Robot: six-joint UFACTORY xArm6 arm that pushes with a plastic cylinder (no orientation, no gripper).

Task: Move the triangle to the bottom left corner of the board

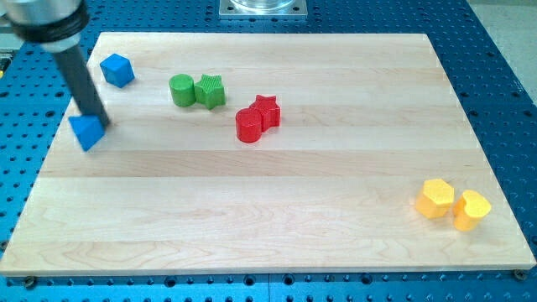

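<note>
Nearest the camera on the desk (252, 243), at the near right, two yellow blocks (453, 203) sit touching, well apart from the work. The blue triangle (86, 132) lies by the left edge, about midway between far and near, with my tip (104, 125) touching its far-right side, placed, I judge, to shove it nearward and left toward the near-left corner. There is no pincer here, only the rod, so nothing is grasped; the blue cube (117, 70), the green pair (197, 91) and the red pair (257, 119) stand farther off, out of that path.
</note>
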